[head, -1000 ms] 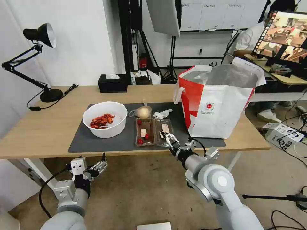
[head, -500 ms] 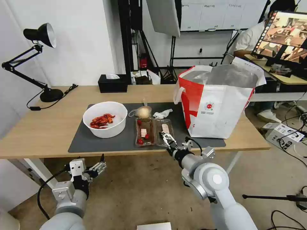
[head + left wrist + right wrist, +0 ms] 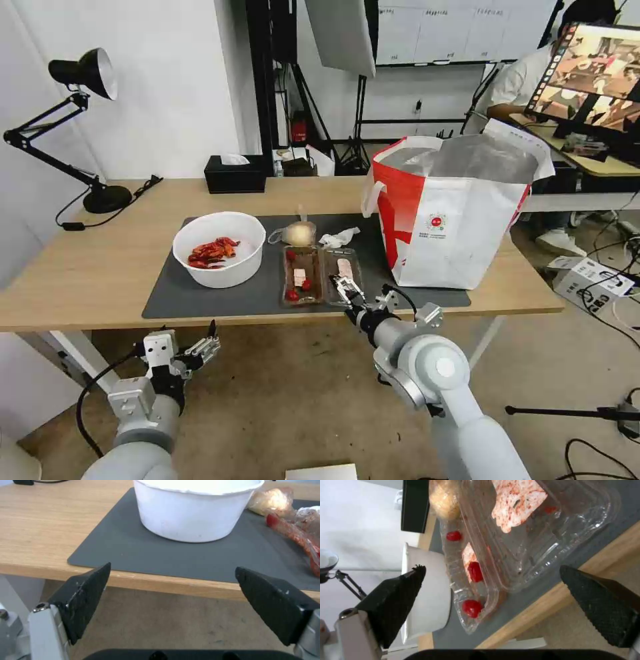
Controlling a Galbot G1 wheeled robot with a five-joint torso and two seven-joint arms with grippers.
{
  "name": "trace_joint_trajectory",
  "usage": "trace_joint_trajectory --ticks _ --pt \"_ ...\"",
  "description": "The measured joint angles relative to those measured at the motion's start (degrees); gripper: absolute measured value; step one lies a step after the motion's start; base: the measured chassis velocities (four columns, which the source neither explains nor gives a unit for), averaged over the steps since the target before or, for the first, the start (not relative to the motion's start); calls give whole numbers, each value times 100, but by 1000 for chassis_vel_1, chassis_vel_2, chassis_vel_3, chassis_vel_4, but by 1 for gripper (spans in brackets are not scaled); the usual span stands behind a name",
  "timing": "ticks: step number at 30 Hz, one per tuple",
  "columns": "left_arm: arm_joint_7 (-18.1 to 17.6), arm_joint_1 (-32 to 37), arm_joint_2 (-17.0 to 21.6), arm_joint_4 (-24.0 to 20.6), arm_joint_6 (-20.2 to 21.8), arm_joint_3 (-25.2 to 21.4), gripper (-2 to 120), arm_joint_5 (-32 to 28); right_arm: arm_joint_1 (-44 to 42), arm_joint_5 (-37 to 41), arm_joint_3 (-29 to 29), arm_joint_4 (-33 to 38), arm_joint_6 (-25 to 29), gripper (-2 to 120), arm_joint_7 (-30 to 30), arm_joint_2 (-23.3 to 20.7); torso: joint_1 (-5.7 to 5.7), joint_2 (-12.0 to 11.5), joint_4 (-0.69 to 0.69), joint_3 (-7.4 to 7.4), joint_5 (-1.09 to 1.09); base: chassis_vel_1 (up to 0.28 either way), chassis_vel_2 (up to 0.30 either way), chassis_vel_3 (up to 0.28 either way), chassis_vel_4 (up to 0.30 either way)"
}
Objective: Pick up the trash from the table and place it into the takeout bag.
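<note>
The trash lies on the table's (image 3: 100,267) dark mat (image 3: 200,297): a white bowl (image 3: 219,248) of red shells, a knotted clear bag (image 3: 298,233), a crumpled tissue (image 3: 339,237) and a clear hinged tray (image 3: 321,275) of food scraps. My right gripper (image 3: 347,290) hovers open at the near edge of the tray's right half. In the right wrist view the tray (image 3: 520,542) sits ahead of that gripper (image 3: 491,570), between its spread fingers. My left gripper (image 3: 207,345) hangs open in front of the table's front edge, facing the bowl (image 3: 193,510). The takeout bag (image 3: 453,220) stands open at the right.
A black desk lamp (image 3: 80,133) stands at the far left corner of the table, and a black tissue box (image 3: 235,173) at the back edge. Bare wood lies left of the mat. Tripods, cables and a second desk fill the room behind and to the right.
My right arm has shifted slightly left, bringing its open gripper closer over the tray's near edge. The left arm has barely moved.
</note>
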Motion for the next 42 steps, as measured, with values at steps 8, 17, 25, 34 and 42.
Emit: trace_joint_trajectory --ticks 8,17,25,34,42 --pt "-1 6 4 1 -1 0 100 -5 90 -40 -36 -73 0 100 65 75 1 0 0 0 0 0 0 0 0" --pt "0 12 24 15 -90 -11 100 17 130 -76 -32 -131 8 100 149 164 1 0 0 0 0 0 0 0 0" --pt "11 100 37 -46 -161 -30 100 124 248 -81 1 -254 5 100 194 243 0 1 1 0 0 0 0 0 0" --pt "15 162 65 -77 -183 -62 100 126 309 -125 -16 -305 3 100 243 300 1 1 0 0 0 0 0 0 0" --pt "17 215 34 -90 -204 -70 100 142 314 -241 -40 -383 2 100 130 351 0 1 -1 -1 0 0 0 0 0"
